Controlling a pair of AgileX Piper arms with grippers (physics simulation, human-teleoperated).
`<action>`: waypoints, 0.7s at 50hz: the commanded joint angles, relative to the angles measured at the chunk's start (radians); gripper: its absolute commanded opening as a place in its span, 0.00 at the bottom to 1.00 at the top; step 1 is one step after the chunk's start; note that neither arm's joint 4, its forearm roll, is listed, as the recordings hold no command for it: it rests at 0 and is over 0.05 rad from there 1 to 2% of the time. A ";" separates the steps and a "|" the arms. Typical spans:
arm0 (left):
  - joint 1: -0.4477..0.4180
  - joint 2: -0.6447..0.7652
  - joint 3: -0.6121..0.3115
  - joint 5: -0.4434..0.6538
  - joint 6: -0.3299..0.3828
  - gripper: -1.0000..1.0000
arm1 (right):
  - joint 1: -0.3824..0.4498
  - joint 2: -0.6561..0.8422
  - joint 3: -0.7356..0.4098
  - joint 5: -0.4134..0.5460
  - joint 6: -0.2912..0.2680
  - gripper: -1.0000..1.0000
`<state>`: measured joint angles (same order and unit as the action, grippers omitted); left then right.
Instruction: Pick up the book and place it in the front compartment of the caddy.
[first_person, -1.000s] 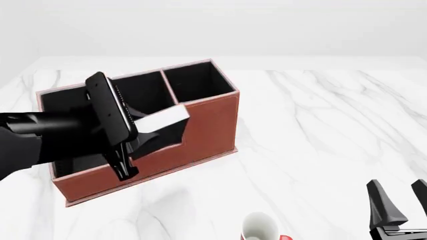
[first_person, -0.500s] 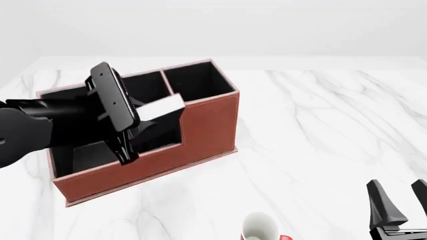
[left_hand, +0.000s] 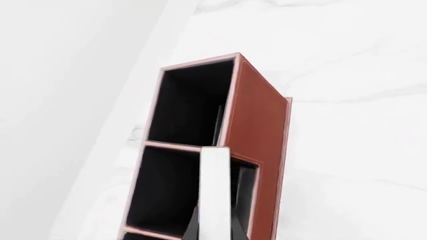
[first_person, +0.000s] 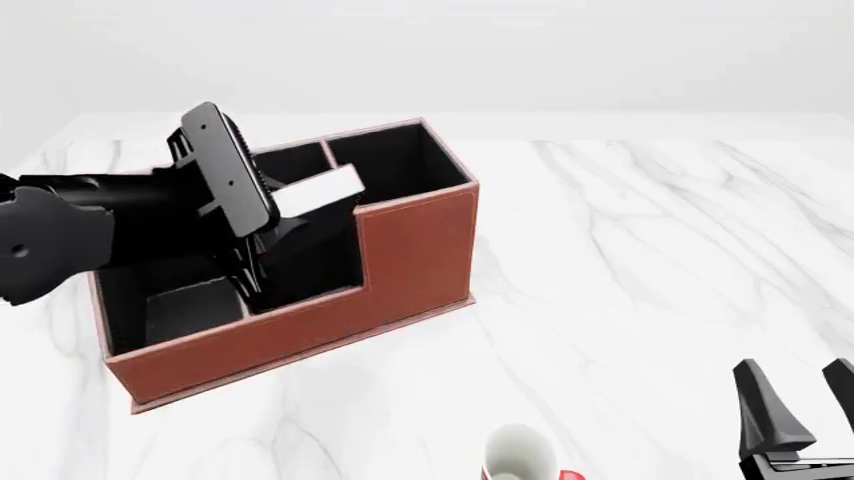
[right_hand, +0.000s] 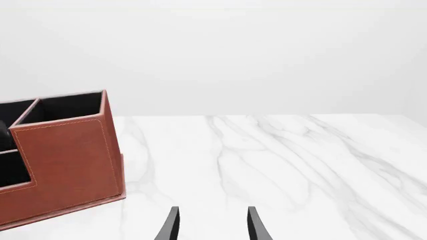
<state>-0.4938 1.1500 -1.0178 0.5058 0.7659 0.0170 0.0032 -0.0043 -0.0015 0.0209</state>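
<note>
My left gripper (first_person: 294, 208) is shut on the book (first_person: 327, 188), whose white page edge shows. It holds the book tilted above the reddish-brown caddy (first_person: 407, 250), near the step in the caddy's front wall. In the left wrist view the book's white edge (left_hand: 215, 190) lies between the fingers (left_hand: 193, 231), over the black compartments of the caddy (left_hand: 257, 120). I cannot tell which compartment it is over. My right gripper (first_person: 801, 415) is open and empty near the front right table edge. It also shows in the right wrist view (right_hand: 212, 226), apart from the caddy (right_hand: 67, 155).
A white-and-red mug (first_person: 523, 455) stands at the front edge, left of my right gripper. The white marble table (first_person: 641, 260) stretches to the right of the caddy. The left arm (first_person: 67, 240) reaches over the caddy's left half.
My left gripper with the book has moved back over the caddy. The right arm has not moved.
</note>
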 joint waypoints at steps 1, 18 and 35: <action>0.067 0.025 -0.017 -0.023 0.014 0.00 | -0.001 0.000 0.000 0.000 -0.001 1.00; 0.121 0.075 -0.022 -0.072 0.056 0.00 | -0.002 0.000 0.000 0.000 -0.001 1.00; 0.151 0.144 -0.069 -0.112 0.081 0.00 | -0.002 0.000 0.000 0.000 -0.001 1.00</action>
<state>-0.3996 1.2607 -1.0640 0.4345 0.8343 0.0169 0.0032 -0.0043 -0.0015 0.0209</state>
